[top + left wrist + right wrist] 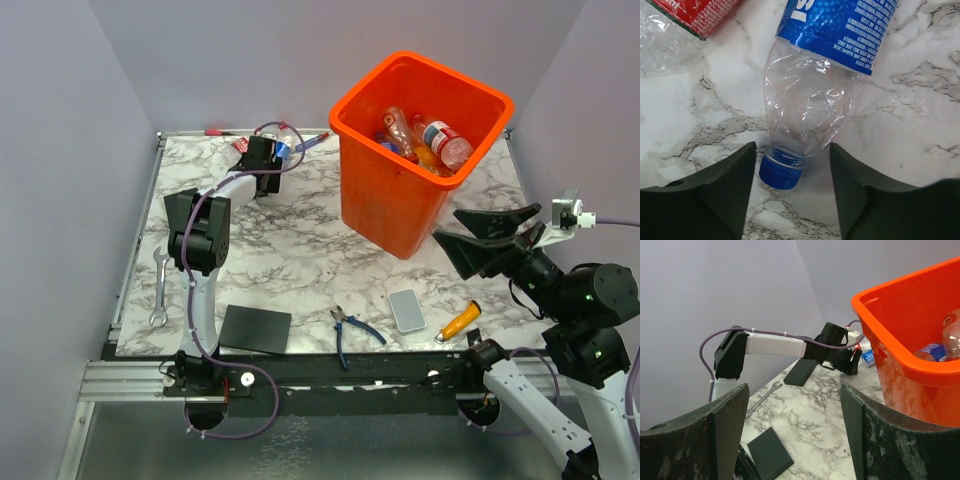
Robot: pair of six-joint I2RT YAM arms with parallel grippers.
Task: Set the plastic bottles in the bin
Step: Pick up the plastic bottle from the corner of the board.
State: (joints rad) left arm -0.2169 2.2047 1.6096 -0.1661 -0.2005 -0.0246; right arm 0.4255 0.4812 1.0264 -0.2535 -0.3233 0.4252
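Note:
A clear crushed bottle (812, 95) with a blue label and blue cap lies on the marble table, cap toward my left gripper (792, 172). That gripper is open, its fingers either side of the cap and neck, not touching. In the top view the left gripper (268, 158) is at the far left of the table over this bottle (288, 140). A red-labelled bottle (685, 17) lies beside it. The orange bin (420, 140) holds several bottles (430, 140). My right gripper (478, 238) is open and empty, held above the table right of the bin (910, 325).
On the table lie a wrench (158, 290), a black flat pad (255, 328), blue-handled pliers (348, 332), a grey-white small box (407, 310) and an orange-handled tool (458, 322). A red-and-blue pen (312, 140) and a red marker (218, 131) lie at the far edge.

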